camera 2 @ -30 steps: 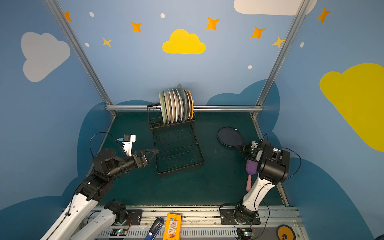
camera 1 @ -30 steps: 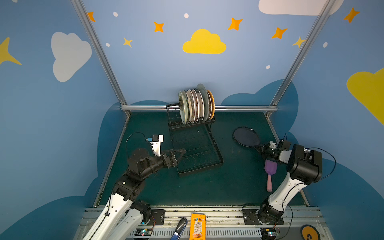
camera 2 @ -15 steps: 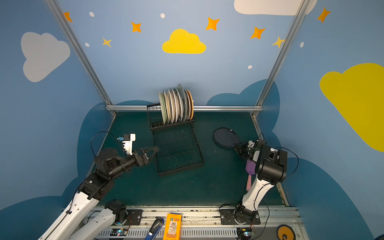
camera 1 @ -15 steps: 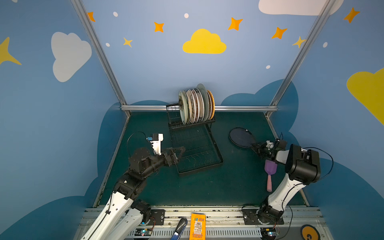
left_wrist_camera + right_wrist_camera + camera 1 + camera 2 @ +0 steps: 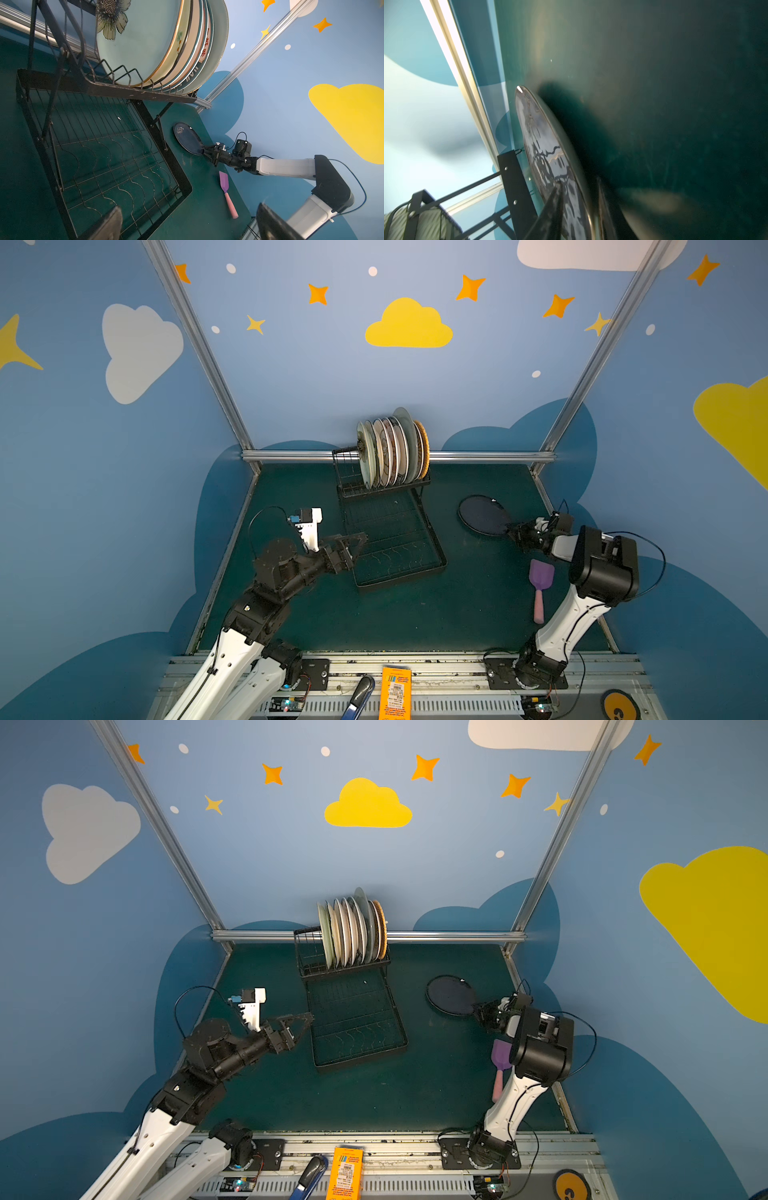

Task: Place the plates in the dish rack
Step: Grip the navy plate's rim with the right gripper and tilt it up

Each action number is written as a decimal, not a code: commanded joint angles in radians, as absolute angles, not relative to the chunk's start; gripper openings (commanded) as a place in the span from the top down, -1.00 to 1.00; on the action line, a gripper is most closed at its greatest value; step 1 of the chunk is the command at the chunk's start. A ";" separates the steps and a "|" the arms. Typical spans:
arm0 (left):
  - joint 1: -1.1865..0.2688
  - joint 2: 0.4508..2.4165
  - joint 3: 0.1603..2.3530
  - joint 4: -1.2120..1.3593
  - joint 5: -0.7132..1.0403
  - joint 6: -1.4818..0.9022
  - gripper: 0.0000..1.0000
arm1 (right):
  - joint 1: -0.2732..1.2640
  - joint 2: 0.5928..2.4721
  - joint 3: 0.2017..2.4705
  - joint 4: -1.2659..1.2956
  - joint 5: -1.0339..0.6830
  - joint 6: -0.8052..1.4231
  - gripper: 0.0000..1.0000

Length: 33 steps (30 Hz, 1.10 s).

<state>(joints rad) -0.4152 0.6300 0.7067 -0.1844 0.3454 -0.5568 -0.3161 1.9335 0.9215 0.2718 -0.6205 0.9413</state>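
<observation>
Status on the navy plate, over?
Left gripper: jaws open, by dish rack. Right gripper: jaws closed on navy plate rim. Spatula aside, nothing between plate and rack.

Pinching the rim of the dark navy plate point(image 5: 480, 514) with the right gripper point(image 5: 509, 529); hovering the spread left gripper point(image 5: 357, 548) beside the dish rack point(image 5: 399, 577).

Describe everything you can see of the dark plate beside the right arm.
The dark plate is round, shallow and navy-black, with a glossy, glazed-looking face that mirrors its surroundings in the right wrist view. A small white glint shows at its far rim. In both top views it lies right of the dish rack, apart from it, on the green table. The right tool grips its near rim, one finger above, the other below; that edge looks slightly raised, with shadow beneath.
</observation>
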 commanded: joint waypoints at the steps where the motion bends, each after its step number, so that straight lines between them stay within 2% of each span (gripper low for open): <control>1: -0.418 0.617 0.725 -0.192 0.325 -0.540 -0.98 | -0.295 1.936 0.952 0.185 -0.578 0.923 0.39; 8: -0.418 0.610 0.744 -0.198 0.306 -0.536 -0.97 | -0.271 1.979 1.005 0.123 -0.596 0.918 0.45; 18: -0.417 0.572 0.783 -0.259 0.269 -0.503 -0.97 | -0.267 2.044 1.082 0.087 -0.660 0.898 0.99; 28: -0.420 0.597 0.795 -0.301 0.304 -0.458 -0.95 | -0.270 1.936 0.994 0.241 -0.744 0.880 1.00; 33: -0.478 0.627 0.764 -0.248 0.289 -0.414 -0.94 | -0.276 1.825 0.929 0.287 -0.789 0.876 1.00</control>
<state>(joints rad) -0.4492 0.6201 0.7731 -0.2802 0.2859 -0.4656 -0.2680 1.9133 0.9455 0.2214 -0.7185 0.8806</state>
